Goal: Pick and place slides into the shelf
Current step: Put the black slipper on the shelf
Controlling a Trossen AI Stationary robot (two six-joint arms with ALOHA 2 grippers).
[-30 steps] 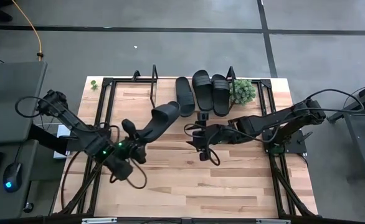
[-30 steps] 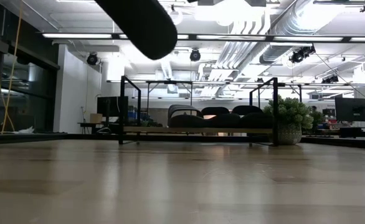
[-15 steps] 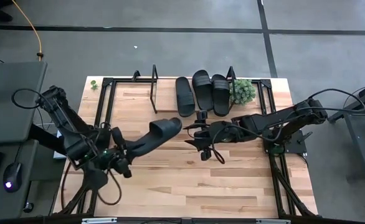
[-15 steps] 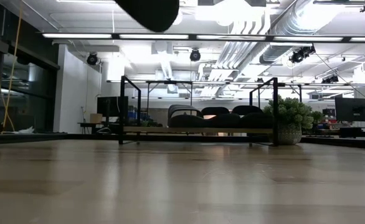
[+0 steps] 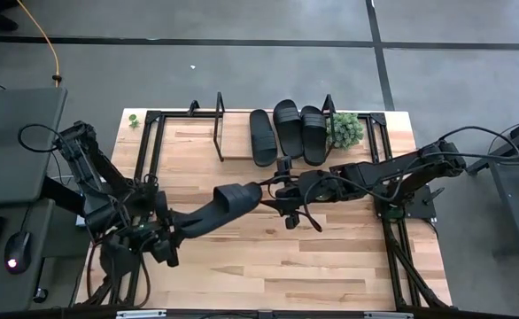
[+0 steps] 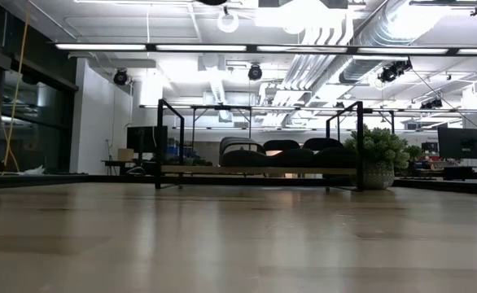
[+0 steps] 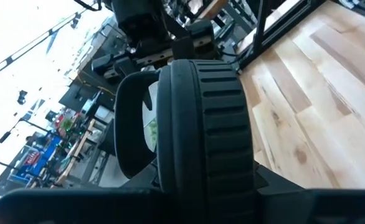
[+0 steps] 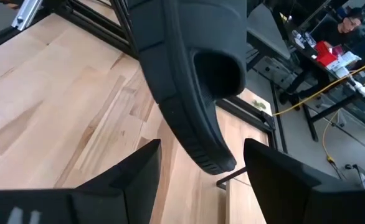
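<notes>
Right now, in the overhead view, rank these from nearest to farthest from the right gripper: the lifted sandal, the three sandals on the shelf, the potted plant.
1. Lifted sandal: its toe sits right at the right gripper, toward the left gripper.
2. Three sandals on the shelf: behind the gripper.
3. Potted plant: back right, by the shelf's end.

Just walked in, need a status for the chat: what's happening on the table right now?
The left pincer holds one black slide by its heel end, lifted above the table and stretched toward the right arm. The right pincer stands open at the slide's toe end, fingers either side of it, not yet closed on it. It looks like a handover between the arms. Three slides already sit on the shelf at the far edge, beside a small potted plant.
</notes>
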